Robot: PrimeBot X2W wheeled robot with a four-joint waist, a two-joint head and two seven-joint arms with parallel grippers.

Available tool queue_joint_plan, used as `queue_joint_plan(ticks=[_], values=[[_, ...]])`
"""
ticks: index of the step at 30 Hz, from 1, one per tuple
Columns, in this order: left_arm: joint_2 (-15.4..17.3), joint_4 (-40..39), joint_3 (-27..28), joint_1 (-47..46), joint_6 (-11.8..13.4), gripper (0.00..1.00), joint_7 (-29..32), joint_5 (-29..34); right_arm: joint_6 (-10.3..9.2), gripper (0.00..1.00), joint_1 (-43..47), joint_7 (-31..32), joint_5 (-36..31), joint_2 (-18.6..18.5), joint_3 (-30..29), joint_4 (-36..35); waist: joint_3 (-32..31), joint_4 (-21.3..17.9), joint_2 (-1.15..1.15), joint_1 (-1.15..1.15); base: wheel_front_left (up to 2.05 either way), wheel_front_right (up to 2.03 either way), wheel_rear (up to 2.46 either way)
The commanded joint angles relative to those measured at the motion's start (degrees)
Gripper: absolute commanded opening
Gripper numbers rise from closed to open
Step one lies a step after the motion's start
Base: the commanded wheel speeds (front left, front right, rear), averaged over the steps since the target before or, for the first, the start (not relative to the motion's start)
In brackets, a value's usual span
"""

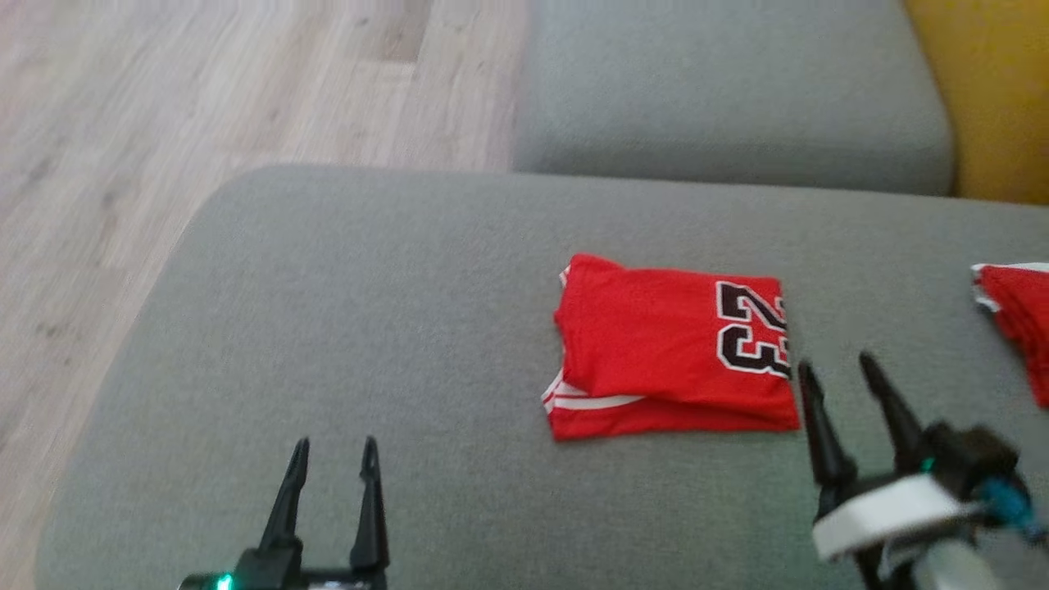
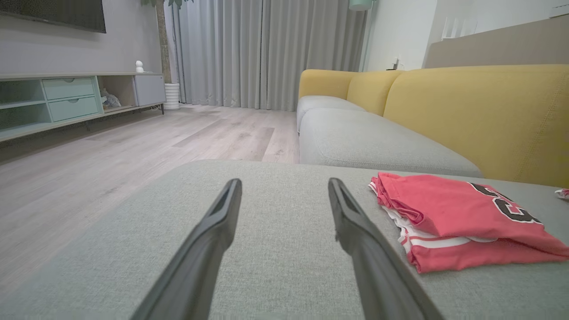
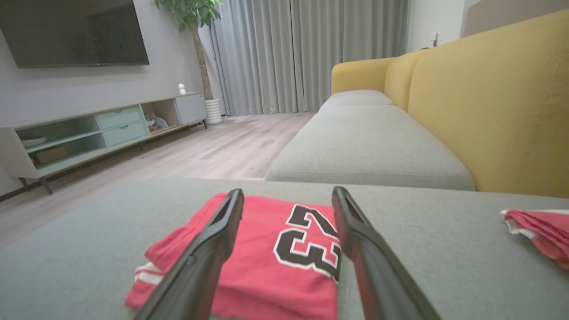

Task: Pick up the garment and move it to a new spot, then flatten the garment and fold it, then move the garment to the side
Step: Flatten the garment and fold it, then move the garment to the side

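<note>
The garment (image 1: 668, 348) is a red jersey with a black and white number, folded into a rectangle on the grey sofa cushion (image 1: 369, 311). It also lies at the right in the left wrist view (image 2: 462, 222) and just ahead of the fingers in the right wrist view (image 3: 275, 249). My right gripper (image 1: 840, 367) stands open just off the garment's near right corner, holding nothing. My left gripper (image 1: 334, 447) is open over bare cushion, well left of the garment. In its own view the left gripper (image 2: 284, 183) has only grey fabric between its fingers.
A second red garment (image 1: 1016, 319) lies at the cushion's right edge. Another grey seat cushion (image 1: 729, 90) lies beyond, with the yellow sofa back (image 1: 992, 90) at the right. Wood floor (image 1: 164, 123) borders the cushion's left side. A TV cabinet (image 3: 89, 129) stands across the room.
</note>
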Motion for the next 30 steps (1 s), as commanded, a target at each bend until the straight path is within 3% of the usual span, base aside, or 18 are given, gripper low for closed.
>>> queue_joint_plan(ticks=[1, 10, 30], values=[[0.18, -0.92, 3.15, -0.59, -0.46, 1.0, -0.46, 0.23, 0.37, 1.0, 1.71, -0.69, -2.65, 1.13, 0.21, -3.03, -1.98, -1.79, 0.0, 0.01, 0.0, 0.0, 0.0], [-0.21, 0.36, 5.31, 2.08, -3.49, 1.0, -0.46, 1.42, 0.37, 1.0, 11.27, -0.7, -10.73, 6.24, -3.9, -6.34, -4.0, -3.34, 0.0, 0.01, 0.0, 0.0, 0.0], [-1.55, 0.38, 7.71, 3.4, -5.75, 1.0, -0.46, 3.92, 0.37, 1.0, 12.35, -0.71, -10.31, 7.71, -4.47, -5.99, -3.75, -4.08, 0.0, 0.01, 0.0, 0.0, 0.0]])
